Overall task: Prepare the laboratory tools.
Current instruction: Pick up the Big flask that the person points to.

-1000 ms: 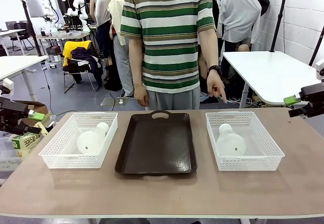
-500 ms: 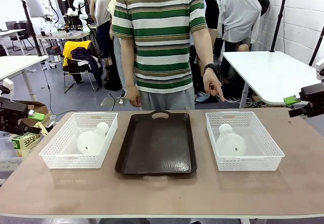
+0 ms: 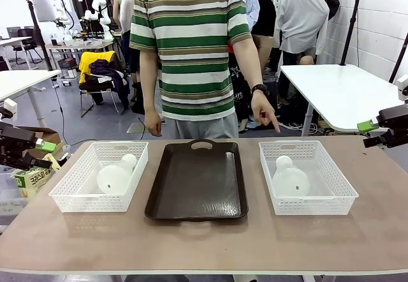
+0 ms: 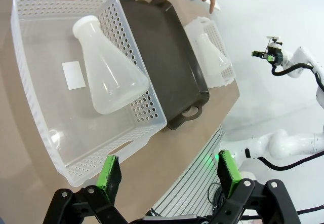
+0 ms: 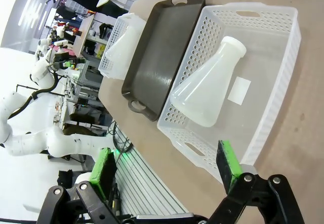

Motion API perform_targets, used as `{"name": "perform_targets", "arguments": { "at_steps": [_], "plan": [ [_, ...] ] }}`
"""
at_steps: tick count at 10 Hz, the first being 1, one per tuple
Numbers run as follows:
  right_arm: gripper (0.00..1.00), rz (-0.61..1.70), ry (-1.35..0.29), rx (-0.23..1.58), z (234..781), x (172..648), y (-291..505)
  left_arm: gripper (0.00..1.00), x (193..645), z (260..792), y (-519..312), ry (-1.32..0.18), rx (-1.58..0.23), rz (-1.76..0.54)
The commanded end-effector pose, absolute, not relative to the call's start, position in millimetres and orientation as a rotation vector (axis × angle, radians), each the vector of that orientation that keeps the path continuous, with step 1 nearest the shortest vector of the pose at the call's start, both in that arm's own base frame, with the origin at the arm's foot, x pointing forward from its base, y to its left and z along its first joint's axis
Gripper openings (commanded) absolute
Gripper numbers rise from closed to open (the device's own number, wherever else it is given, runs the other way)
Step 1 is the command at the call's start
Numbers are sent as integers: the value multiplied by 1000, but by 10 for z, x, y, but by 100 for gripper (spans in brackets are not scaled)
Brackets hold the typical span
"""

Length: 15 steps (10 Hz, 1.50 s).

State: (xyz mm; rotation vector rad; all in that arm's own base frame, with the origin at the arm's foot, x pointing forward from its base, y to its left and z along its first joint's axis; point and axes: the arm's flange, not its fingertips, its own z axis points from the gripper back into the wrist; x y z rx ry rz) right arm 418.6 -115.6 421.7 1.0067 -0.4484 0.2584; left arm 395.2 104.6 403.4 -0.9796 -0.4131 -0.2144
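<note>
Green-tipped jaws gape wide on nothing as the left gripper [image 4: 167, 169] hovers by the table's [image 3: 204, 244] left edge and the right gripper [image 5: 167, 164] by its right, left flask [image 4: 109, 74] lying in the left-edge basket [image 4: 126, 34], right flask [image 5: 207, 95] in the right-edge basket [image 5: 202, 36].

The left basket [image 3: 89, 203] and right basket [image 3: 315, 205] are open on top; their mesh walls bar sideways entry. A person's pointing hand [image 3: 263, 113] hangs near the right basket's far rim.

Bright, even light; soft shadows beneath the baskets [image 3: 89, 203], faint sheen on the tray [image 3: 224, 167], wrist views curve at edges.
</note>
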Motion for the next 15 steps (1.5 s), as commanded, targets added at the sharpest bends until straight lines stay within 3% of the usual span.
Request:
{"name": "perform_targets", "arguments": {
  "at_steps": [1,6,8,10,15],
  "plan": [
    [100,260,-442,1010,4211,4184,-1154,100,3952,4033,1049,-418,-983,-215],
    [100,258,-449,1006,4217,4185,-1159,100,3952,4033,1049,-418,-983,-215],
    [100,301,-539,811,4740,4209,-869,100,3952,4033,1049,-418,-983,-215],
    [100,292,-500,618,5116,4367,-373,100,3952,4033,1049,-418,-983,-215],
    [100,240,-308,124,4741,5075,1268,100,3952,4033,1049,-418,-983,-215]
  ]
}}
